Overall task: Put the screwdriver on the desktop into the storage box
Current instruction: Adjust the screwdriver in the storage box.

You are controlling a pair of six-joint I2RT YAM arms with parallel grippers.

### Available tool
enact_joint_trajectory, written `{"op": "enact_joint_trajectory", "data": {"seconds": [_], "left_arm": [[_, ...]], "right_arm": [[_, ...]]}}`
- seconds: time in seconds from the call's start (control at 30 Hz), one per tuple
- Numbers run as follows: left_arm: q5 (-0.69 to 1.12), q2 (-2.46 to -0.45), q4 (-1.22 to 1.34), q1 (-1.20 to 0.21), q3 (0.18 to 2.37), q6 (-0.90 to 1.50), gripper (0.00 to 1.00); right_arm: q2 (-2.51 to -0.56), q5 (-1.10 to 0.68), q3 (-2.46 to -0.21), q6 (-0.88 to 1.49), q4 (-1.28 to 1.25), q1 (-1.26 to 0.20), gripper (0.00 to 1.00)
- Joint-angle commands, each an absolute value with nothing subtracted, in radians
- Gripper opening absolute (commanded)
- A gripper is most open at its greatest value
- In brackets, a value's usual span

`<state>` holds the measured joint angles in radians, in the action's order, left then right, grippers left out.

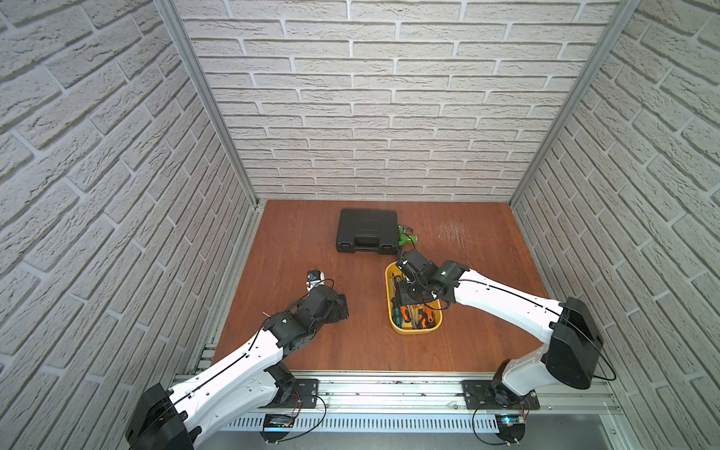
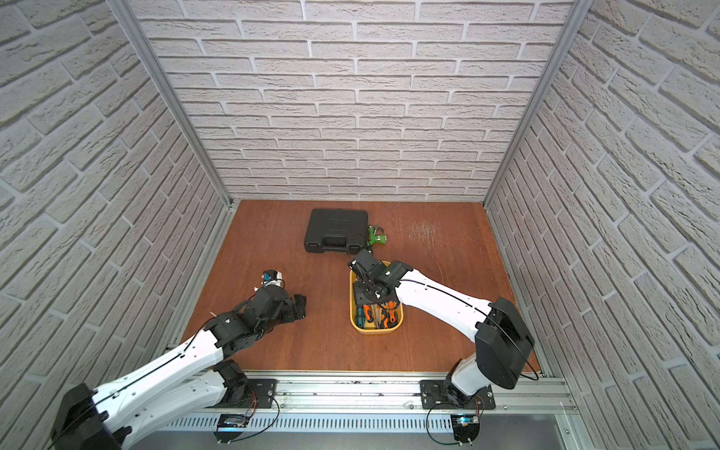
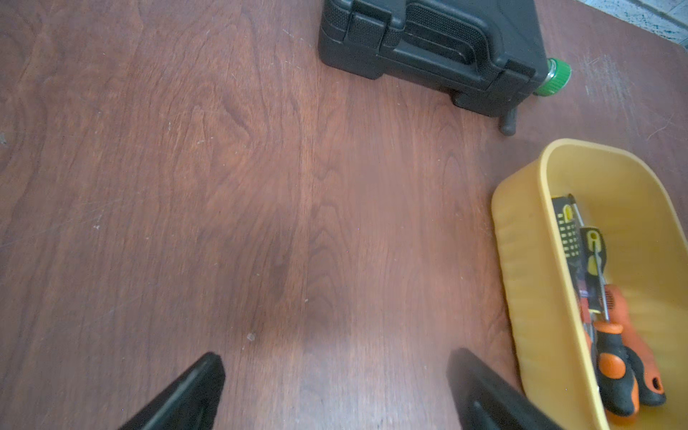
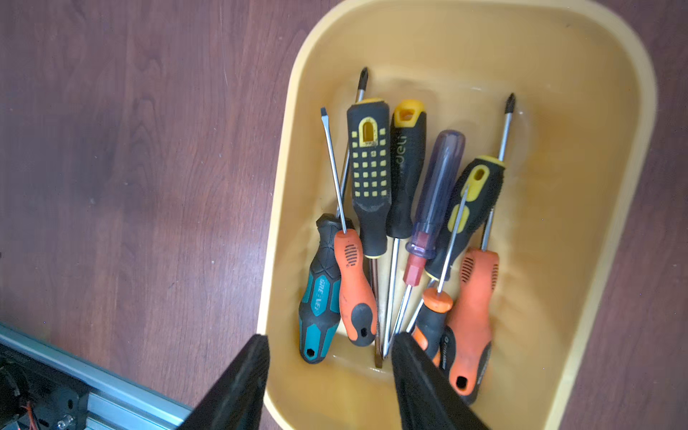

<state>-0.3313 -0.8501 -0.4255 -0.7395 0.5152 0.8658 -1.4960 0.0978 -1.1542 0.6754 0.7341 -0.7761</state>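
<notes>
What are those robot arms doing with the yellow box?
They're putting screwdrivers away. The right gripper hangs open over the storage box, holding nothing. A pile of screwdrivers lies inside the box. The left gripper is open too, over bare desktop beside the box. A closed black tool case sits farther back.

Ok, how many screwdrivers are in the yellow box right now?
8, all piled in the storage box: one teal handle, three orange handles, three black-and-yellow handles, one purple handle. Others may hide beneath the pile.
</notes>
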Motion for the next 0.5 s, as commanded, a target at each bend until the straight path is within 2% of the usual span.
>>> {"op": "enact_joint_trajectory", "data": {"seconds": [0.0, 0.13, 0.3, 0.47], "left_arm": [[-0.328, -0.838, -0.412, -0.734, 0.526, 0.861, 0.98], [-0.333, -0.821, -0.421, -0.735, 0.515, 0.865, 0.98], [-0.337, -0.819, -0.422, -0.734, 0.514, 0.869, 0.98], [-0.338, -0.827, -0.428, -0.734, 0.515, 0.871, 0.98]], "right_arm": [[-1.432, 0.16, -1.119, 0.7, 0.696, -0.782, 0.51], [-1.425, 0.168, -1.08, 0.709, 0.664, -0.779, 0.24], [-1.514, 0.104, -1.065, 0.712, 0.585, -0.779, 0.11], [-1.609, 0.078, -1.083, 0.715, 0.539, -0.78, 0.1]]}}
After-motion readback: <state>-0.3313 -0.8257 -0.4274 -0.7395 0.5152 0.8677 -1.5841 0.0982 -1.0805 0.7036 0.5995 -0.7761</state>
